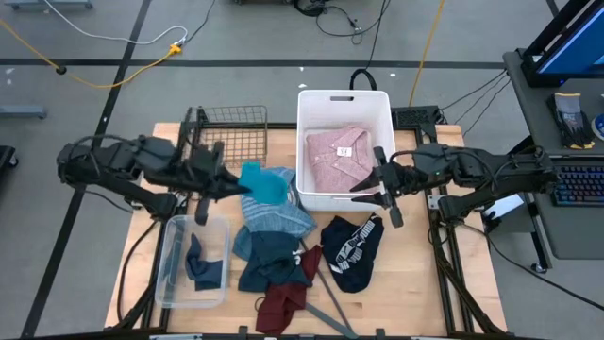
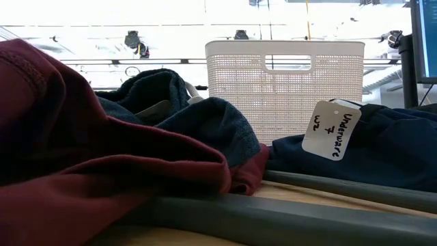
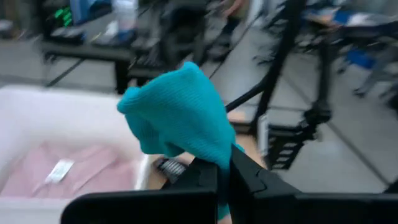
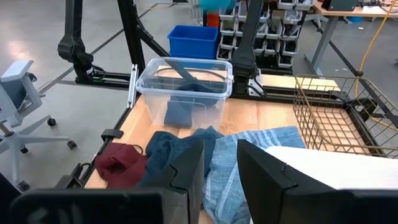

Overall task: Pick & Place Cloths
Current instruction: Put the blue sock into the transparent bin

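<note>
Left gripper [image 1: 236,182] clenched on teal piece [image 1: 262,181], carrying at 9 o'clock of white basket [image 1: 344,101]; next, likely release above clear plastic bin.

The left gripper [image 1: 236,181], clamped on the teal cloth [image 1: 262,181], hung just beside the white bin [image 1: 344,99] wall. Ahead of its jaws, the bin opening lay unobstructed above the pink shirt [image 1: 338,156]; the right gripper [image 1: 385,189] flanked the far rim.
</note>
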Available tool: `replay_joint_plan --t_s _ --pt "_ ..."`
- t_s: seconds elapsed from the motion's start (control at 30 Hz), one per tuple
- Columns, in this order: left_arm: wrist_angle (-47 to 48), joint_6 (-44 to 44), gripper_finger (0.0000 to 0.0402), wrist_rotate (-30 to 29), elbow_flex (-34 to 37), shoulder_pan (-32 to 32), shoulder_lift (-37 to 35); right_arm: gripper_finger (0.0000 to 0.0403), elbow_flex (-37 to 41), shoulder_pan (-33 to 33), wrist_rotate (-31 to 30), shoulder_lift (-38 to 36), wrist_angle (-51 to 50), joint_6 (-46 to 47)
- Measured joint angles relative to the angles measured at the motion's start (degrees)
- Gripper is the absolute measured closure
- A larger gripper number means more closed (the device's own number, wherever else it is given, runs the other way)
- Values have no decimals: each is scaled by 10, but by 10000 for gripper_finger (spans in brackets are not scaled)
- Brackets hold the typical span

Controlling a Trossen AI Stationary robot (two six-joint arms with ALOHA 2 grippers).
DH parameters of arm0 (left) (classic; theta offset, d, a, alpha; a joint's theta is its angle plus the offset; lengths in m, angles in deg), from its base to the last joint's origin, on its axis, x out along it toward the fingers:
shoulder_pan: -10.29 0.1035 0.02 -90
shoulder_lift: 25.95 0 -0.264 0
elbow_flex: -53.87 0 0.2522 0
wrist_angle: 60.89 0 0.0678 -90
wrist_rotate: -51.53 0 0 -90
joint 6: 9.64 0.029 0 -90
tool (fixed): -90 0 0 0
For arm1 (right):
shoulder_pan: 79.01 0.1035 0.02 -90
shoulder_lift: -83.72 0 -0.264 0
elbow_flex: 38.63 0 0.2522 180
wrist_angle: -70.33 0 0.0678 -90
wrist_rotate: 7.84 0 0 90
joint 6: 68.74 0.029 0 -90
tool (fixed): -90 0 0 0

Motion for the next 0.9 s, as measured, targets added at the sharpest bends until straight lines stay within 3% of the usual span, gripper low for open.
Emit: replay_joint_plan --t_s 0.13,0.3,0.67,0.9 --pt "-48 -12 401 16 0 -40 0 314 0 0 0 0 9 3" --pt "-38 -132 400 29 0 -90 0 314 0 0 0 0 30 4" --pt "167 -539 401 26 1 -213 1 314 0 0 0 0 71 4" --pt "273 -689 401 34 1 -298 4 314 0 0 -2 0 82 24"
